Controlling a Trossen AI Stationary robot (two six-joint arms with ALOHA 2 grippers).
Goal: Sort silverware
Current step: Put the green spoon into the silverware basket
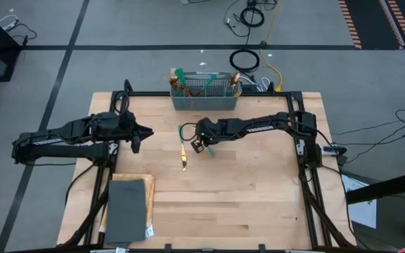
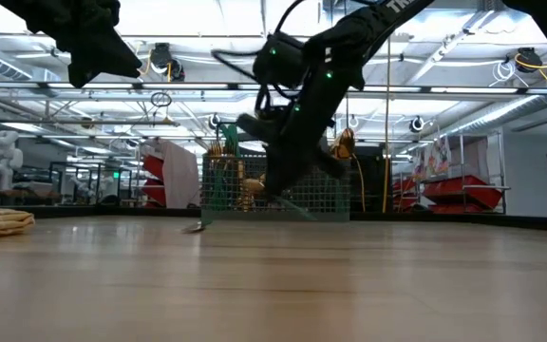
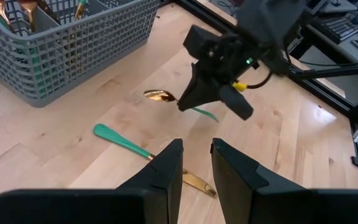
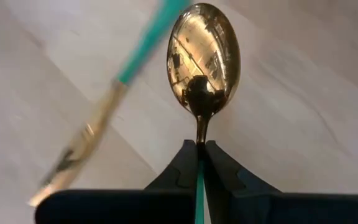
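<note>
1. Nearest the high camera, a dark slab (image 1: 128, 208) is seen on the left of the wooden table (image 1: 259, 197).
2. Above the table's left half the left gripper (image 1: 136, 140) is held idle, its fingers slightly parted on nothing.
3. A knife (image 1: 183, 147) is left lying at mid-table.
4. A spoon (image 4: 202, 59) is clamped by its teal handle in the right gripper (image 1: 200, 145), above the table.
5. Carrying to the mesh basket (image 1: 204, 93) at the far edge is judged next; a clean drop into one compartment is called for.
6. Beyond lies grey floor with cables.
</note>
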